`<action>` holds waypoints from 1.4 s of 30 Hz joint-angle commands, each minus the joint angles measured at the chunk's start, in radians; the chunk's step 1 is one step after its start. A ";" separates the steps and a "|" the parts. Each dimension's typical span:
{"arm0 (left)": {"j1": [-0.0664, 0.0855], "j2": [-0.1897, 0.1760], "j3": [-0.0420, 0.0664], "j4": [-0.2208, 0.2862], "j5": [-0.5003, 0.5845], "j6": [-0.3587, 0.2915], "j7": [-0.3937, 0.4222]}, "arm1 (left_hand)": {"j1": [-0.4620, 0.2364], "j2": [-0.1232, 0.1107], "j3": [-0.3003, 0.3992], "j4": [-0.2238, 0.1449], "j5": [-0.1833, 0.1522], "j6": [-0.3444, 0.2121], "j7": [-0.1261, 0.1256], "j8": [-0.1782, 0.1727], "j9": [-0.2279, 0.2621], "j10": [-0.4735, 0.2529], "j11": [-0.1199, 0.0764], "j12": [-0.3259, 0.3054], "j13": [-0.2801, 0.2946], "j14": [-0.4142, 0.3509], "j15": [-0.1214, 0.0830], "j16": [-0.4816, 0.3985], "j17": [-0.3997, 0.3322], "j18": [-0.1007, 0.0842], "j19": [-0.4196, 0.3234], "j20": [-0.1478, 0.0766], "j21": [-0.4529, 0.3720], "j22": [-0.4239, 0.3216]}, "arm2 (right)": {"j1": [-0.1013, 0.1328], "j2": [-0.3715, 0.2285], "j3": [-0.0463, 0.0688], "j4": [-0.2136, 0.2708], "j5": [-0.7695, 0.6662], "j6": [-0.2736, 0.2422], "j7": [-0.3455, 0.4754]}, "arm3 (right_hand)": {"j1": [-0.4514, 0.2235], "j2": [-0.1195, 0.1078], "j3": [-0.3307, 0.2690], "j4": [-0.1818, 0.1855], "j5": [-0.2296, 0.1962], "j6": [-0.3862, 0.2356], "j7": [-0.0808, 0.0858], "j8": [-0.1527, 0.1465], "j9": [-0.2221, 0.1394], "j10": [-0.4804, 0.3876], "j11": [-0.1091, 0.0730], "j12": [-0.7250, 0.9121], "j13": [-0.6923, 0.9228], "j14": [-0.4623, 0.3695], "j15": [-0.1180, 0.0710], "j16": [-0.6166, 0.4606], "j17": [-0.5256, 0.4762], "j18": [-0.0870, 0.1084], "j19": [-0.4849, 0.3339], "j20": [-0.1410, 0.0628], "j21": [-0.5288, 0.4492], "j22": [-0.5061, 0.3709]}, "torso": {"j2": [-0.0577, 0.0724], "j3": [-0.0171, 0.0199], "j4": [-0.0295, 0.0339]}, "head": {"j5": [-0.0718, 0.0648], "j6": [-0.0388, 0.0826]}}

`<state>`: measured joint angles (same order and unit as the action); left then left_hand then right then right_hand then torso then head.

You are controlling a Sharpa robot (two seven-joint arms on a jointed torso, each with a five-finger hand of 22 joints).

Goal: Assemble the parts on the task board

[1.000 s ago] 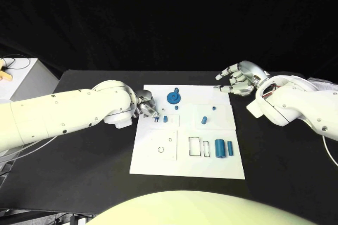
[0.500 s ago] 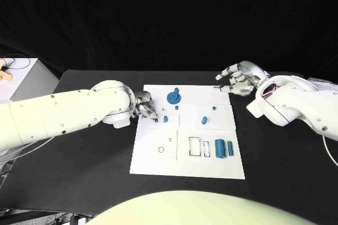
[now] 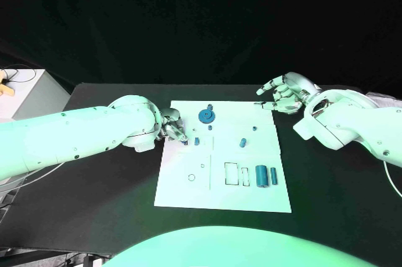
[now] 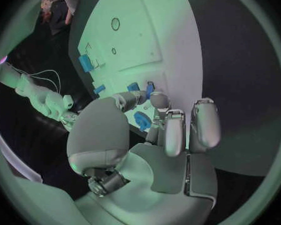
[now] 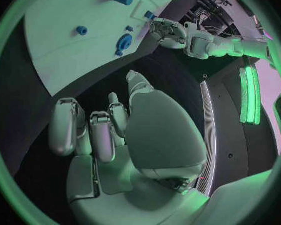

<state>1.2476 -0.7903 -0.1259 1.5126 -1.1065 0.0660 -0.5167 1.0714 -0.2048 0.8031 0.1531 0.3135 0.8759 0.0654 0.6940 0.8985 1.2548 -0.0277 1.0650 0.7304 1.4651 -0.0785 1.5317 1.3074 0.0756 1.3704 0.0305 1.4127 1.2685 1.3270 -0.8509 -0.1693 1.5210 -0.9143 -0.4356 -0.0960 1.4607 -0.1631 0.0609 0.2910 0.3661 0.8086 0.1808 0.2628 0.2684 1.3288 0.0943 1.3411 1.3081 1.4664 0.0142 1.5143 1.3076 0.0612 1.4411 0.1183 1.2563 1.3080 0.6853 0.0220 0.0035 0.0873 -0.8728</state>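
Head view: the left hand (image 3: 172,127), fingers curled and holding a small blue piece, sits at the white board's (image 3: 219,191) left edge, just beside a small blue peg (image 3: 197,141). The right hand (image 3: 284,93) hovers apart, empty. Left wrist view: the piece is pinched between the thumb and fingertip.

A white board (image 3: 219,188) is laid flat mid-table. On it a blue gear (image 3: 206,115) is seen near the far edge, small pegs (image 3: 242,143) mid-board, and two cylinders (image 3: 262,175) toward its right side.

Likely a lab: black table (image 3: 100,180), dark backdrop.
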 commanded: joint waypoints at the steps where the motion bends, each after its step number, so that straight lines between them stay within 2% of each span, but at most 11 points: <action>1: -0.002 0.003 -0.001 0.001 -0.008 0.016 0.001 | -0.002 0.009 0.186 -0.180 0.003 0.024 -0.019 0.003 0.012 0.007 -0.001 0.003 0.001 0.086 -0.007 0.004 0.192 -0.004 0.006 -0.003 0.005 0.001 | -0.001 -0.001 0.000 0.002 -0.005 0.014 0.007 | -0.011 0.002 0.005 -0.002 0.003 -0.007 -0.002 0.005 -0.001 -0.004 -0.001 -0.002 0.026 0.066 0.001 -0.006 0.139 0.010 -0.003 -0.002 -0.006 0.043 | 0.001 0.0002 -0.0002 | -0.001 0.000; 42: -0.006 0.012 -0.003 -0.004 -0.008 0.036 -0.001 | -0.011 0.008 0.189 -0.181 0.001 0.025 -0.019 0.002 0.012 0.009 -0.001 0.002 0.000 0.086 -0.007 0.005 0.194 -0.003 0.005 -0.004 0.004 0.000 | -0.001 -0.003 0.000 0.002 -0.005 0.015 0.008 | -0.014 -0.001 0.009 -0.001 0.007 -0.008 -0.002 0.008 -0.003 -0.006 -0.001 -0.002 0.023 0.065 0.001 -0.007 0.138 0.011 -0.003 -0.002 -0.009 0.041 | 0.001 -0.0013 0.0001 | -0.005 0.000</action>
<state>1.2451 -0.7821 -0.1268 1.5083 -1.1151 0.0776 -0.5170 1.0626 -0.2056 0.8031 0.1531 0.3125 0.8834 0.0583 0.6905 0.9100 1.2591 -0.0282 1.0650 0.7303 1.4651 -0.0784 1.5317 1.3074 0.0756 1.3704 0.0305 1.4126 1.2690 1.3267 -0.8529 -0.1693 1.5215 -0.9143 -0.4345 -0.0959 1.4575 -0.1664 0.0640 0.2879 0.3700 0.8086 0.1808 0.2673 0.2660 1.3287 0.0943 1.3411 1.3076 1.4665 0.0142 1.5143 1.3077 0.0612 1.4411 0.1183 1.2506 1.3076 0.6856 0.0205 0.0042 0.0828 -0.8728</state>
